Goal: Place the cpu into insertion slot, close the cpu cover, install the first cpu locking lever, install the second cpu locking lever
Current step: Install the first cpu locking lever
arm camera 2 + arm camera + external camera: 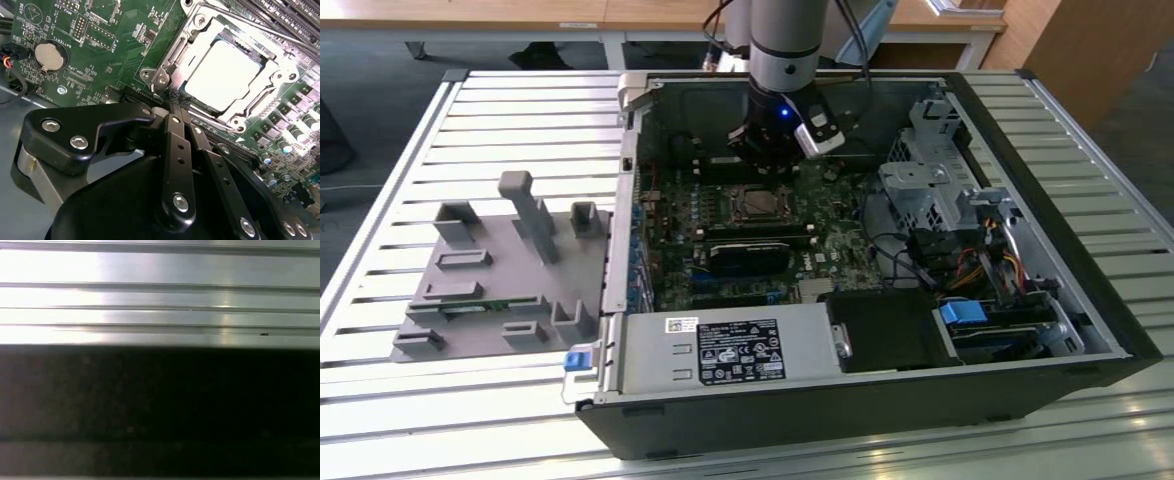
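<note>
My gripper (176, 107), fingers pressed together and empty, hovers at the socket's corner. The cpu (231, 75) sits in the insertion slot (758, 203) under the closed cpu cover (280, 77). A misjudged push could scrape the motherboard (107, 47).

The cpu (229, 75) lies in the insertion slot (196, 48) (under the cpu cover (272, 80)).
</note>
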Action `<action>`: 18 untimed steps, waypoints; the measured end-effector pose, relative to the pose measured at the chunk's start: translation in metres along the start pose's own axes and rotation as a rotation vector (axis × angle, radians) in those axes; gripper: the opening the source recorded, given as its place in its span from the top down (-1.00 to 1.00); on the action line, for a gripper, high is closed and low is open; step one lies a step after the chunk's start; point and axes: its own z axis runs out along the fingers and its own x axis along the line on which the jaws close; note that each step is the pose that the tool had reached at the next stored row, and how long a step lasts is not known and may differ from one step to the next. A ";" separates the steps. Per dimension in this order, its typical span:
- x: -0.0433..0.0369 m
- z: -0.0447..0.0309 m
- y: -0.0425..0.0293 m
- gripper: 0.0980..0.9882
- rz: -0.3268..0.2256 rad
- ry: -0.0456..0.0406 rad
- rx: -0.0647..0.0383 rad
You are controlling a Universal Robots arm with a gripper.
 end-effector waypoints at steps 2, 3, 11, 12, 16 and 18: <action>0.0000 0.0005 0.0002 0.96 0.000 0.0001 0.005; 0.0000 0.0008 0.0004 0.96 0.000 0.0002 0.006; -0.0001 0.0030 0.0018 0.96 0.000 0.0000 0.006; -0.0002 0.0024 0.0019 0.96 0.000 -0.0003 0.005; -0.0004 -0.0078 0.0023 0.96 -0.001 -0.0001 0.006; -0.0004 -0.0113 0.0024 0.96 -0.001 -0.0001 0.006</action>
